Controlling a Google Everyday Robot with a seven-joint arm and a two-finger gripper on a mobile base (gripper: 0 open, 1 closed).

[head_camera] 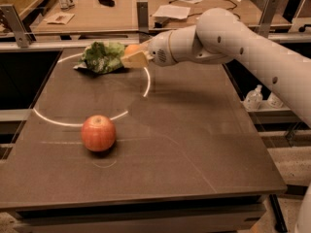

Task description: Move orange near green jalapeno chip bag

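The green jalapeno chip bag (102,57) lies crumpled at the far left of the table. My gripper (134,56) reaches in from the right, just right of the bag, and is shut on the orange (131,49), a small round fruit showing between and behind the tan fingers (135,60). The orange sits right beside the bag's right edge, a little above the tabletop; I cannot tell whether it touches the bag.
A larger red-orange apple (98,133) sits near the table's front left. A white circle line (146,81) is reflected on the dark tabletop (194,144). Bottles (253,98) stand off the right edge. A cluttered desk (121,13) lies behind.
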